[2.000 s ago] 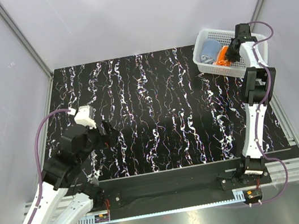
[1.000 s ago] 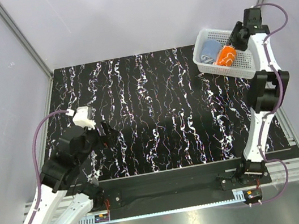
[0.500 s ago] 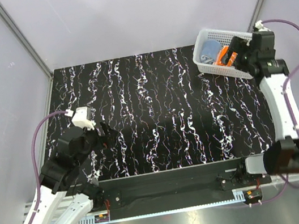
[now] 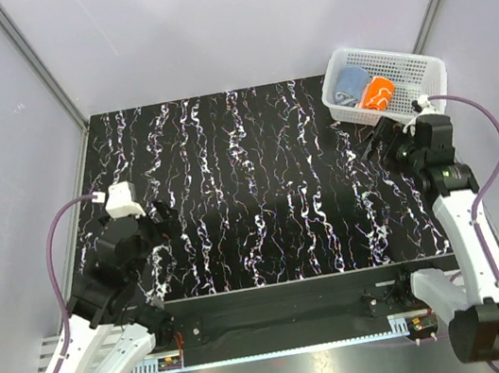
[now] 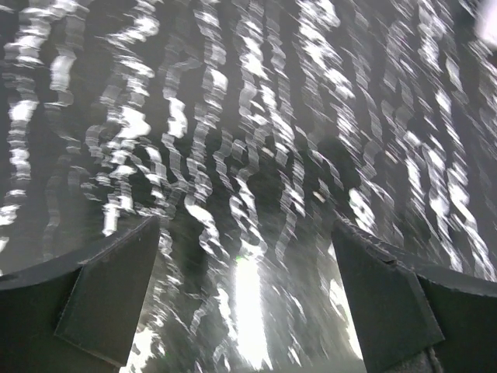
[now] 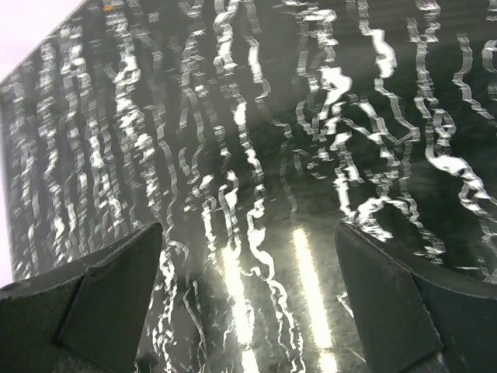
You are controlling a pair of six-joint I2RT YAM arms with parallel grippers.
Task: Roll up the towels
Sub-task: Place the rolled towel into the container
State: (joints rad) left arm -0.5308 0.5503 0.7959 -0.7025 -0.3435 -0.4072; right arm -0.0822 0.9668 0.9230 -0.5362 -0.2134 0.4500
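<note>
Two rolled towels lie side by side in the white mesh basket (image 4: 421, 73) at the table's far right corner: the orange patterned towel (image 4: 376, 93) and the light blue towel (image 4: 347, 87) to its left. My right gripper (image 4: 375, 143) hangs open over the black marbled table, just in front of the basket, with nothing between its fingers (image 6: 116, 287). My left gripper (image 4: 165, 222) is open too, empty, high over the table at the left. Both wrist views show only the table surface between wide-spread jaws.
The black table (image 4: 260, 194) with white veining fills the middle. Grey walls and metal frame posts (image 4: 39, 73) close in the sides and back. The basket stands tight against the right wall.
My right gripper has let go of the orange towel in the basket, opened, and pulled back toward me, away from the basket. The left arm has drawn back a little to the left.
</note>
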